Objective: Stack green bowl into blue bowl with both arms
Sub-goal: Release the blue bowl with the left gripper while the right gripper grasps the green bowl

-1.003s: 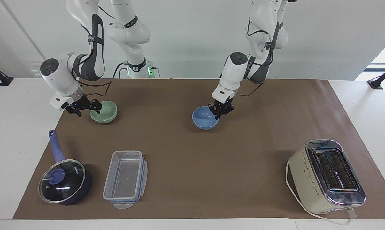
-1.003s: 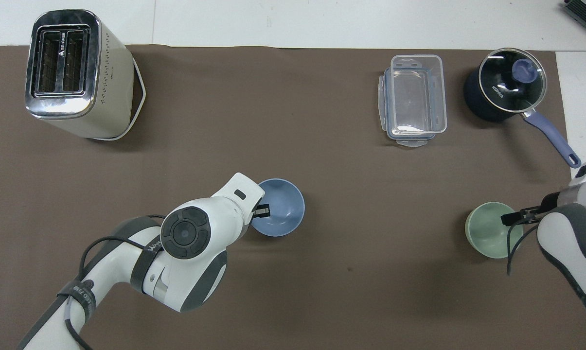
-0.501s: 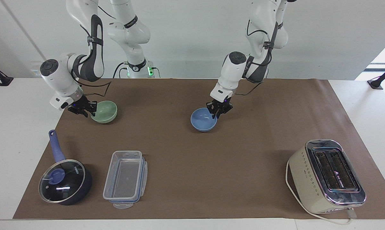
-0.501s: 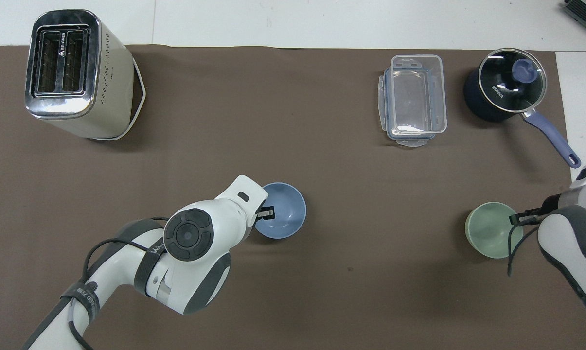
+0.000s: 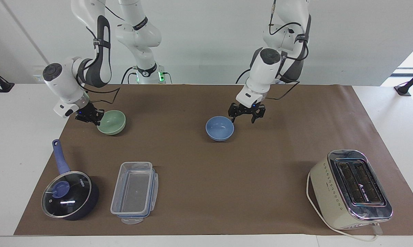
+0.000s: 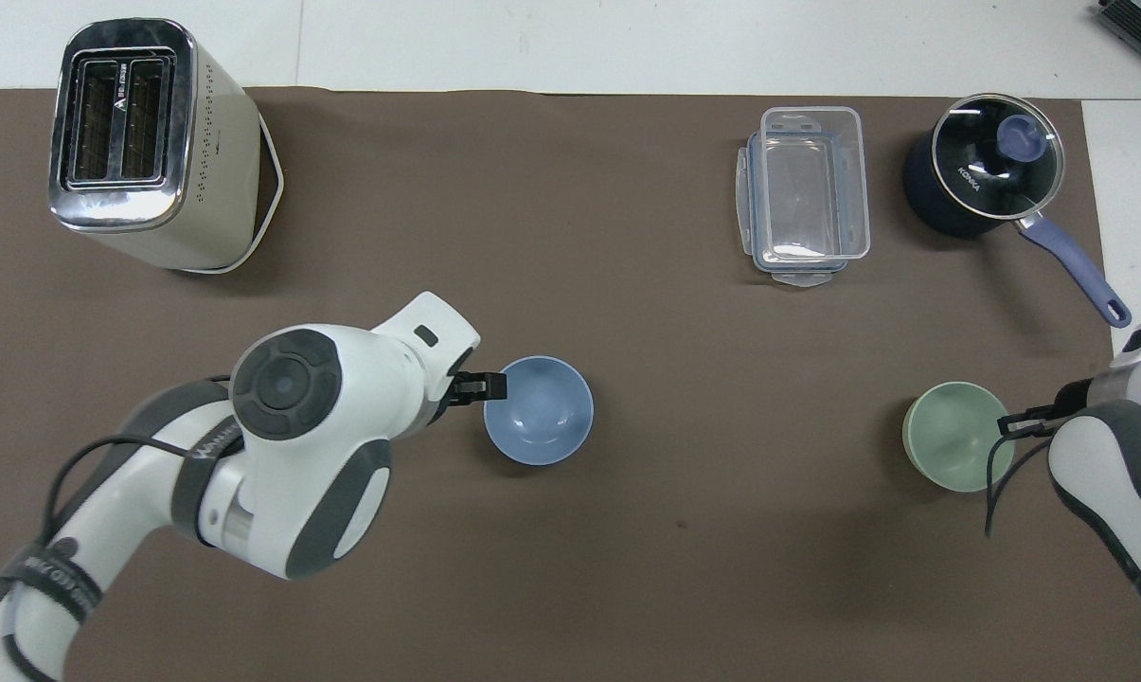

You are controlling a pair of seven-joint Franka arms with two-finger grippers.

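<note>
The right tool [image 5: 96,118] is clamped on the green bowl's [image 5: 112,121] rim to lift it; the left tool [image 5: 246,116], jaws wide and empty, hovers beside the blue bowl [image 5: 219,128] mid-table.

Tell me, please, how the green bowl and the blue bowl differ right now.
The green bowl is pale mint; the blue bowl is periwinkle. The green bowl has the right claw shut on its rim, while the blue bowl sits free beside the open left claw. The green bowl lies toward the right arm's end, the blue bowl mid-table. Both look alike in size and stand upright.
</note>
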